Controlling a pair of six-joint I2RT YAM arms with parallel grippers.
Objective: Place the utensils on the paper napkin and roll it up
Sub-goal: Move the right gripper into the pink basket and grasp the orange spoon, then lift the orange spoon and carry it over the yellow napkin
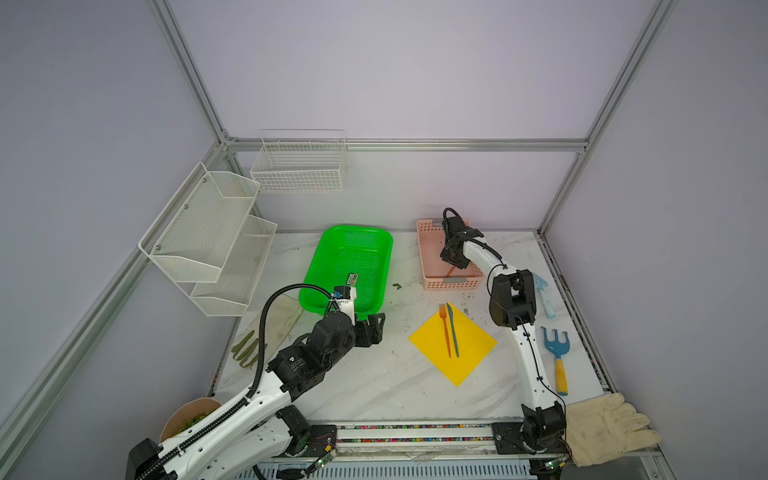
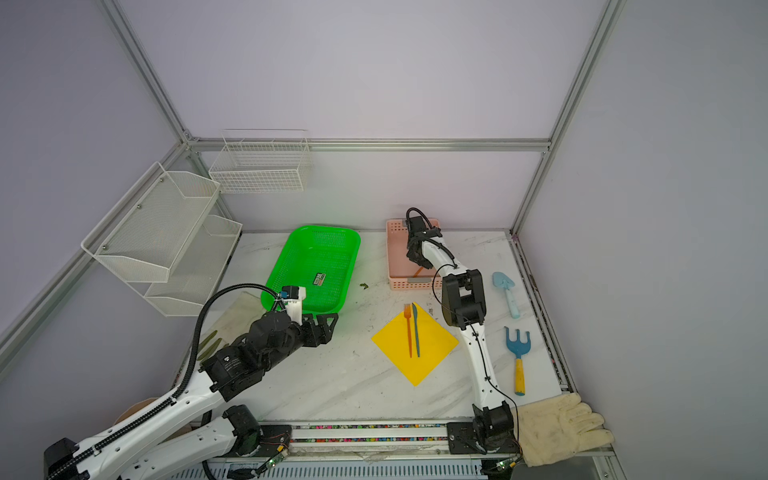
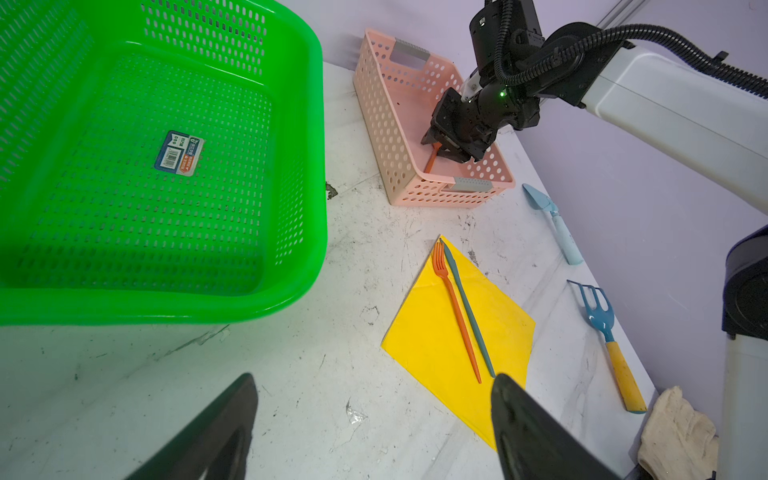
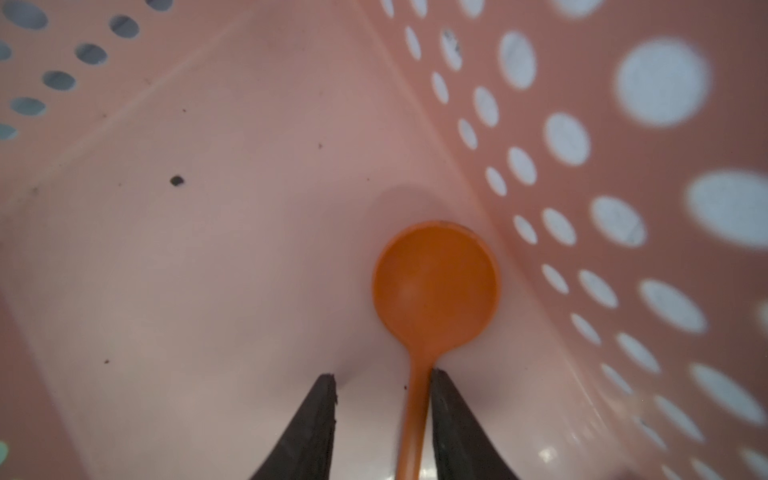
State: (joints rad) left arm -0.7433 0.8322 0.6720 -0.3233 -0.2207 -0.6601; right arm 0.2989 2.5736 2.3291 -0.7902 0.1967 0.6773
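Inside pink basket [image 4: 208, 249], orange spoon [image 4: 434, 282] handle between right jaws, touching one

I have the napkin [image 1: 473, 345] flat on the table [image 1: 365, 386], right of centre, one corner towards me. On it the fork [image 1: 445, 332] and the slim third piece [image 1: 454, 332] lie side by side, fork on the left, heads at the far corner. Behind the napkin stands the right basket [image 1: 428, 266]. The spoon [image 4: 434, 282] lies in it close to a wall, its handle between the fingers of the right gripper [image 4: 382, 374] — touching one, apart from the other. The left basket [image 1: 316, 266] sits left of that, the left gripper [image 1: 374, 328] just before its near right corner. Right of the napkin, beyond the right arm, the toy shovel [image 1: 544, 295] lies behind the toy rake [image 1: 555, 345] — a glove [image 1: 606, 428] at the near right corner.
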